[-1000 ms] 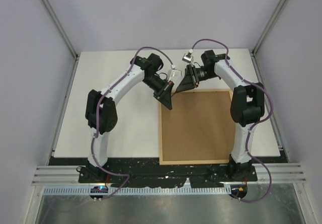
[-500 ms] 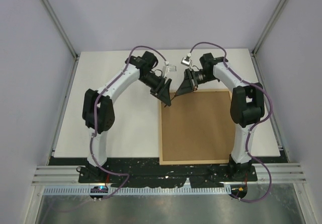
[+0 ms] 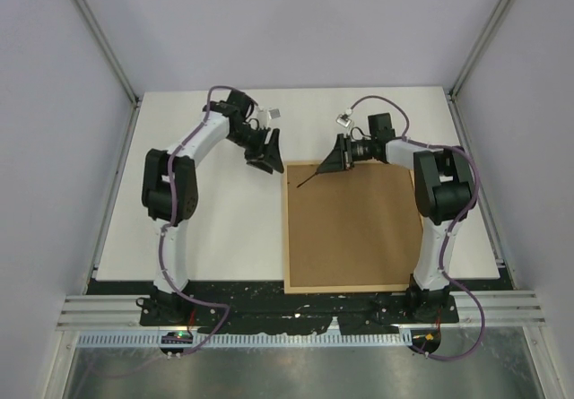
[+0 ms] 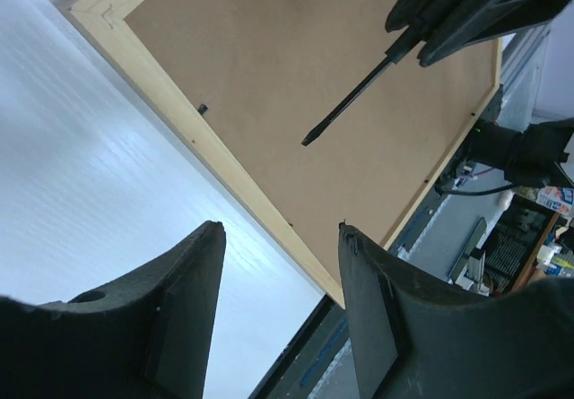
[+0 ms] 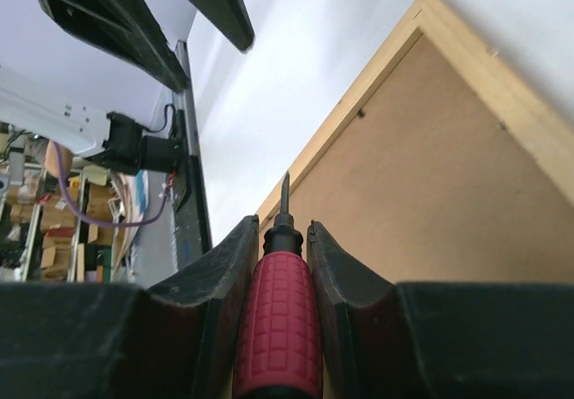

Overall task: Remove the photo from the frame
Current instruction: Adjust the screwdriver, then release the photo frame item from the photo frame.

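The frame (image 3: 354, 229) lies face down on the white table, its brown fibreboard back up inside a light-wood rim (image 4: 179, 112) (image 5: 395, 49). The photo is hidden. My right gripper (image 3: 334, 161) (image 5: 283, 224) is shut on a red-handled screwdriver (image 5: 280, 318). Its dark shaft (image 3: 309, 179) (image 4: 350, 103) points down-left over the back panel near the frame's far left corner. My left gripper (image 3: 266, 157) (image 4: 280, 227) hangs open and empty over the table, just left of that corner.
Small black tabs (image 4: 203, 108) (image 5: 360, 112) sit along the frame's inner edge. White table (image 3: 206, 220) extends left of the frame. The black base rail (image 3: 296, 299) runs along the near edge, and enclosure walls stand on both sides.
The left gripper has opened and drawn back to the left, away from the frame's corner. The right gripper has closed on the screwdriver and come down, with the shaft now over the back panel.
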`<state>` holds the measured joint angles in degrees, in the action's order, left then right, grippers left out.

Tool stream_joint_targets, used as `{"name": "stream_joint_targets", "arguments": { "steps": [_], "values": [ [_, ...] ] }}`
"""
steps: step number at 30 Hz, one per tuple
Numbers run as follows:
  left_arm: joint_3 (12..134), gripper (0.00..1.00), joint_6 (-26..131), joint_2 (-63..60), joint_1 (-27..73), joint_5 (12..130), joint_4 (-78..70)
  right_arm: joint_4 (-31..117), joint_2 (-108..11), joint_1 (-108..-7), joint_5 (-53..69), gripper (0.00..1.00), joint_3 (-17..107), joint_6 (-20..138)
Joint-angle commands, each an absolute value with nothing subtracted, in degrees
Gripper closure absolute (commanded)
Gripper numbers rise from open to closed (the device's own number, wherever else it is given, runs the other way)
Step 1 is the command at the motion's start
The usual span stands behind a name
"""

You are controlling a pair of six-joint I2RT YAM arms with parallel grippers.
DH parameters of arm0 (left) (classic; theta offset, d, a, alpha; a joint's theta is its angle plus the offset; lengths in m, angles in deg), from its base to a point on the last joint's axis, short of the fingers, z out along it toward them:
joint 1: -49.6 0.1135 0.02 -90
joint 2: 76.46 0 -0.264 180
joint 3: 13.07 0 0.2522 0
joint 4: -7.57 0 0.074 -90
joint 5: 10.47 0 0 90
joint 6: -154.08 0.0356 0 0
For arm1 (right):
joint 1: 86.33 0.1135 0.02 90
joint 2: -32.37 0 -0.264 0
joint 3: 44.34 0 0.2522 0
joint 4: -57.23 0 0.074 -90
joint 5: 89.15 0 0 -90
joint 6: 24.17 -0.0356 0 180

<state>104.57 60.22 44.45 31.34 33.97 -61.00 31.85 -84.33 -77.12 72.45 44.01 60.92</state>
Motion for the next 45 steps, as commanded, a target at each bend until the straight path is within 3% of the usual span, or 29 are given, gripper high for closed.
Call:
{"name": "stream_joint_targets", "arguments": {
  "steps": [1,5,13,19,39,45],
  "values": [
    [107.4,0.43,56.9,49.9,30.9,36.6,-60.0,59.1,-86.1,-76.9,69.1,0.92,41.4,44.5],
    [108.3,0.45,55.5,52.9,30.9,37.0,-59.8,72.6,-88.8,-77.1,64.9,0.92,38.2,36.7],
    [107.7,0.47,52.0,55.6,30.6,38.4,-58.8,67.9,-90.6,-77.1,59.5,0.92,38.5,37.6],
    [108.1,0.48,50.5,56.7,29.3,37.5,-58.1,68.6,-92.6,-77.0,61.9,0.92,38.4,33.4],
    [107.9,0.72,49.0,58.4,27.9,37.0,-57.1,82.1,-94.5,-76.3,66.2,0.92,33.9,25.6],
    [107.8,0.73,48.8,58.8,27.8,36.7,-57.0,81.9,-94.6,-75.7,66.2,0.92,33.9,25.8]
  ]
}}
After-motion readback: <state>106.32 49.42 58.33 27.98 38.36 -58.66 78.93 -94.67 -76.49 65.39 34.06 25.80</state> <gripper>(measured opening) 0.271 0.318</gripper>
